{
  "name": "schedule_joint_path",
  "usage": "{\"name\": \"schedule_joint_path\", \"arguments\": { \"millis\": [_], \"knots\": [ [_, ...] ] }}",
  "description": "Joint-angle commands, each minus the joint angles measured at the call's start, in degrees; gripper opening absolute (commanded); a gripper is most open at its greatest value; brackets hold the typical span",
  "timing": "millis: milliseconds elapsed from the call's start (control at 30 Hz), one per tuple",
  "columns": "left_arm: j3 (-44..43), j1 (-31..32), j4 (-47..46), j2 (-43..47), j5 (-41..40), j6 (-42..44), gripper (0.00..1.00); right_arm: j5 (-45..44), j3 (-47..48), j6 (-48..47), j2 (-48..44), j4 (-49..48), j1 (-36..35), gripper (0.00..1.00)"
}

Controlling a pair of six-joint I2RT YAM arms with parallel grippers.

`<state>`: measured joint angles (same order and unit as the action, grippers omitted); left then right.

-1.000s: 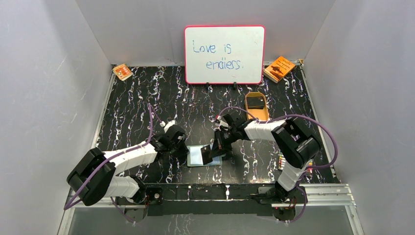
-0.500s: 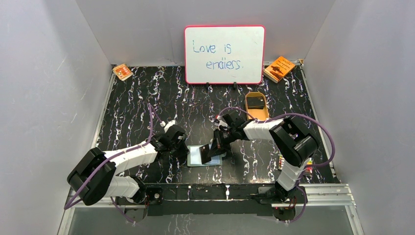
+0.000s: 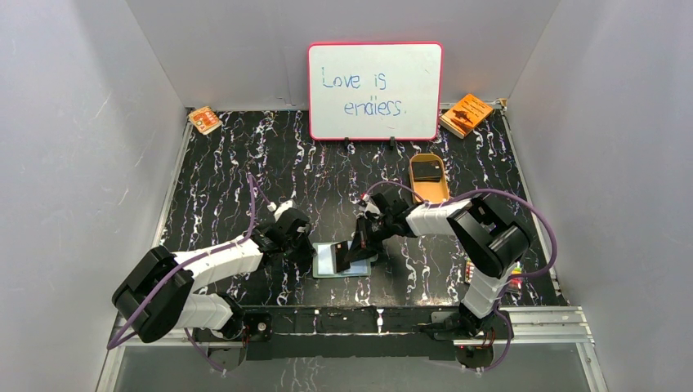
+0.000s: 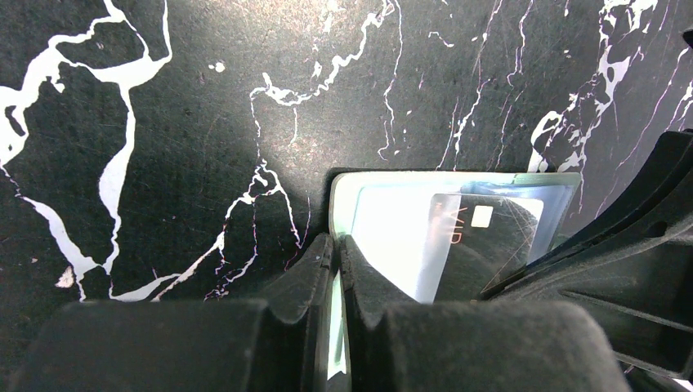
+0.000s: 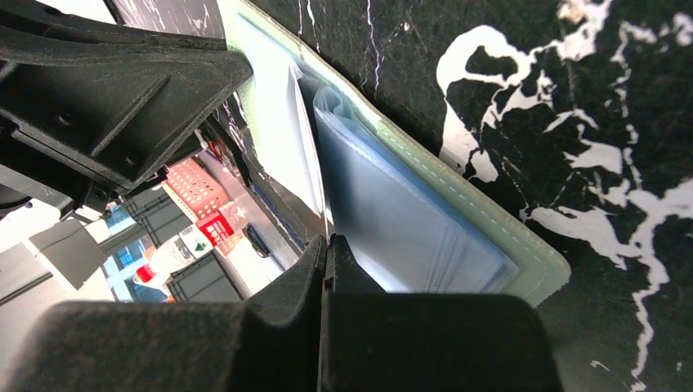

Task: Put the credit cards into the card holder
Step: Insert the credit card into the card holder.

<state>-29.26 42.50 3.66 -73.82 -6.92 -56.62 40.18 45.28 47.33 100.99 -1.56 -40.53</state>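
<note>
**A:** Black tabletop point(image 3: 237, 171) veined with white, and pale grey walls point(image 3: 82, 122) on three sides. Where is the card holder?

**B:** The card holder point(image 3: 327, 263) lies flat near the front edge, between the two arms, with its pale blue-white inside facing up.

**A:** Is anything gripping it?

**B:** Yes. The left gripper point(image 4: 337, 245) is clenched on its left rim, which is pinched between the fingers. The right gripper point(image 5: 327, 242) is clamped on a dark credit card point(image 4: 490, 241). The card is tilted, with its free end over the holder's inside. I cannot tell whether it sits in a pocket.

**A:** And further out?

**B:** A tan oval tray point(image 3: 442, 188) sits behind and to the right, well apart from the holder, with a second dark card point(image 3: 425, 170) lying in it. A pink-framed whiteboard point(image 3: 375, 90) stands against the back wall and reads "Love is endless." One orange booklet point(image 3: 466, 114) lies in the back right corner, and a smaller booklet point(image 3: 204, 120) lies in the back left.
</note>
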Motion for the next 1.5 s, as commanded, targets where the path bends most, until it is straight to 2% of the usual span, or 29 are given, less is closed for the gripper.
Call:
{"name": "schedule_joint_path", "arguments": {
  "millis": [0,533,1333,1467],
  "knots": [
    [2.17,0.02,4.5,-1.86,-0.21,0.62,0.04,-1.74,-1.33,2.7,0.96,-3.62,-0.62,0.0],
    [2.49,-0.01,4.02,-1.76,0.13,0.67,0.04,-2.01,-2.78,8.09,1.94,-8.22,-1.29,0.0],
    [3.16,-0.03,3.47,-1.54,0.32,0.48,0.03,-1.42,0.03,9.32,4.99,-9.05,-3.4,0.0],
    [3.41,-0.05,3.47,-1.12,0.31,0.29,0.03,-4.82,-1.44,11.45,2.31,-9.82,-3.44,0.0]
  ]
}}
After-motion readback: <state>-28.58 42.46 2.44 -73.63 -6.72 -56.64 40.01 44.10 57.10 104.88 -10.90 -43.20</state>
